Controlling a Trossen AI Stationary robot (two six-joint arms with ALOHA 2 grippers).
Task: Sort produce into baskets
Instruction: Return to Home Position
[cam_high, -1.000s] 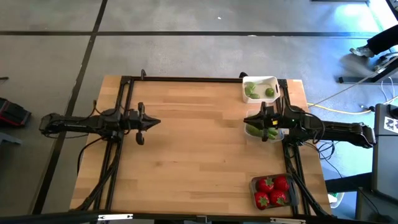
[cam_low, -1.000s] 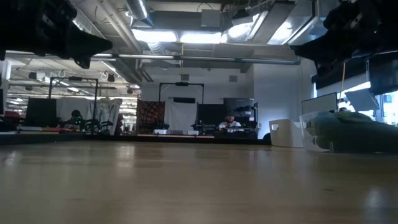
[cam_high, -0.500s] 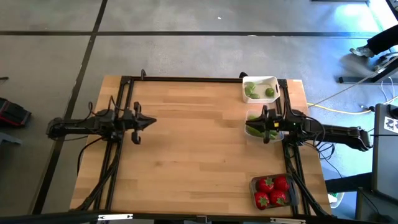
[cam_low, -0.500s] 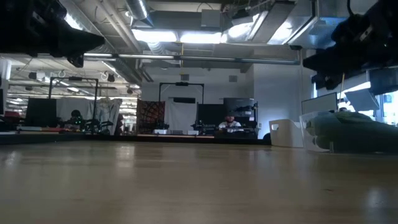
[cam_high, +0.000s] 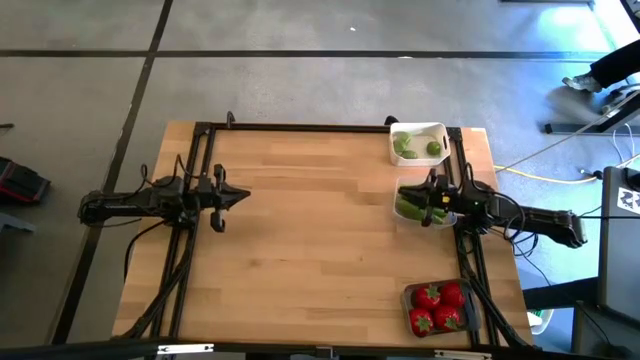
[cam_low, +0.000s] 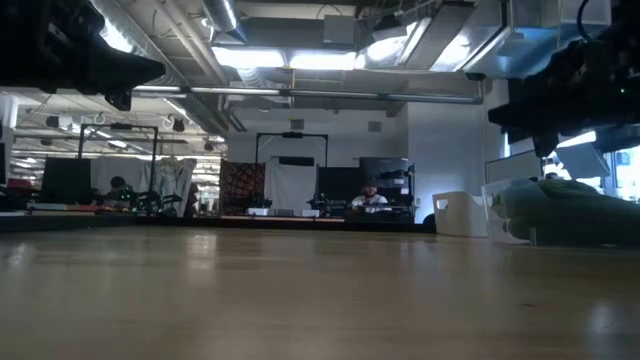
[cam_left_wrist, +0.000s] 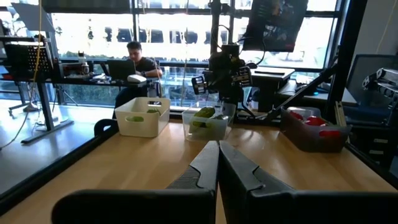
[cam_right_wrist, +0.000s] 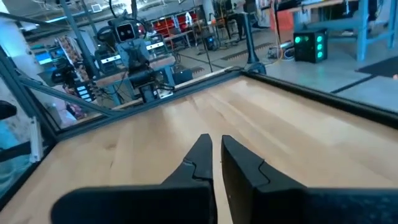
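Note:
Three baskets stand along the table's right side. The white basket at the far end holds small round green pieces. In the middle, the clear basket holds green pods. At the near corner, the dark basket holds red tomato-like pieces. My right gripper hangs shut and level above the clear basket, holding nothing. My left gripper is shut and level above the table's left side, far from the baskets.
A black frame runs along the table's far edge and down both sides under the arms. Bare wood lies between the two grippers. Beyond the table are desks, stands and a seated person.
My right gripper has sunk and drawn back a little toward the table's right edge, still shut and over the clear basket. The baskets and produce have not moved.

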